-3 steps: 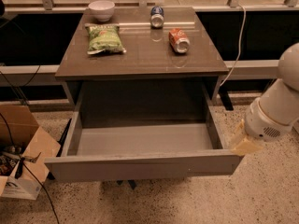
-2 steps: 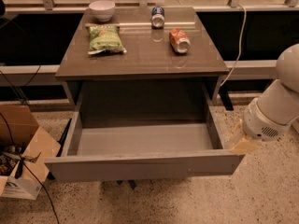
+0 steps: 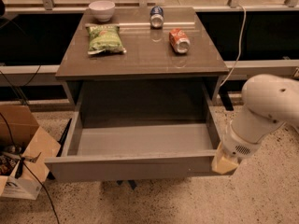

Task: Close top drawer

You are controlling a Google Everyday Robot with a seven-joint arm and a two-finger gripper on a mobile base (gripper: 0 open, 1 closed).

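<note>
Below the front edge of the tabletop: top drawer, wide, shallow, grey-brown, with a plain handle-less front and a lighter grey inside. It is drawn far out toward the camera with nothing seen in it. Closing is judged not yet begun.

At the drawer's front right corner: gripper, a pale yellowish tip on a thick white arm, set against or just beside the end of the drawer front. Contact cannot be confirmed. Whether it is open or closed cannot be told, and nothing is visibly held.

Risks, as judged:
- A push at one corner rather than mid-front could skew the drawer on its runners and jam it.
- The tip could slip off the corner and pass along the drawer's side.
- A hard shove could jolt the cabinet and set the cans rolling.

On the tabletop:
- green chip bag, toward the left edge
- white bowl, near the back left corner
- blue can, mid back edge
- red can, on its side, right of centre

On the floor left of the cabinet: cardboard box.
</note>
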